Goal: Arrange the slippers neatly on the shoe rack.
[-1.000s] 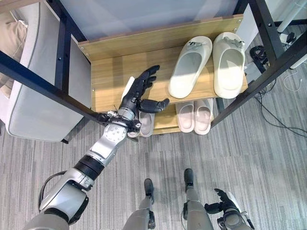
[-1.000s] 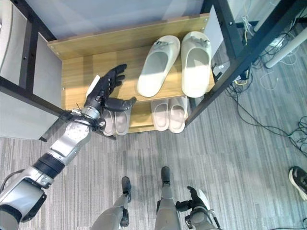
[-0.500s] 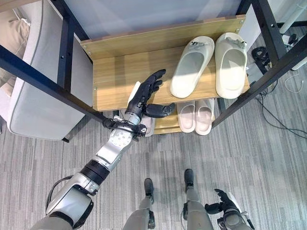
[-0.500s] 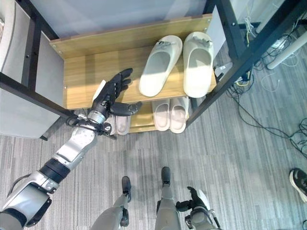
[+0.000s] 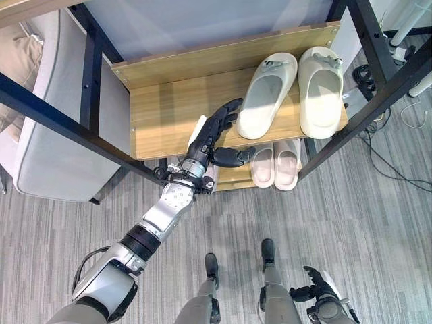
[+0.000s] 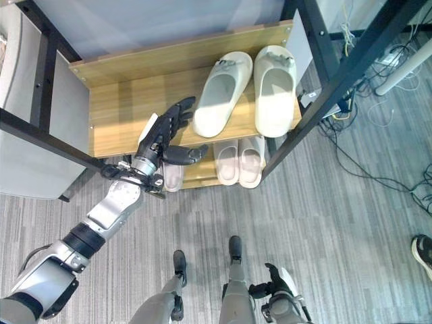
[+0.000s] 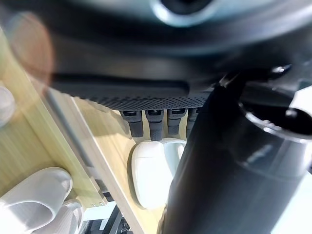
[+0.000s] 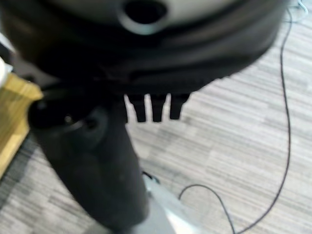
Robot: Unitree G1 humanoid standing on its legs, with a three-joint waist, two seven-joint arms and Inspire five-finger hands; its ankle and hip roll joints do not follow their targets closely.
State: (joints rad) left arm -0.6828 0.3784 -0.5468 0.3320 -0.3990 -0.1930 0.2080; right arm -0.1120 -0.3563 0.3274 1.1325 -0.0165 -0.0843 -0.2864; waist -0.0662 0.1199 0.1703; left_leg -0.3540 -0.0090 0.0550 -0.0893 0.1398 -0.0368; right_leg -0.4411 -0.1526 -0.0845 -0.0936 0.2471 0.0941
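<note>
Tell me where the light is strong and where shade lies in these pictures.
Right eye view: a pale band of light crosses the upper wooden shelf and the cream slipper nearer the left hand. Left eye view: the smaller white pair below lies partly in that shelf's shade. Left wrist view: a soft round spot of glare sits over the wood at one corner.

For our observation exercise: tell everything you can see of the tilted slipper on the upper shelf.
The tilted slipper is a cream, foam-looking slide with a wide strap bearing a small ornament. It lies sole-down on the wooden upper shelf, toe toward the back and slanted, its toe close beside the straight slipper. The left robot hand, fingers straight, reaches near its heel.
</note>
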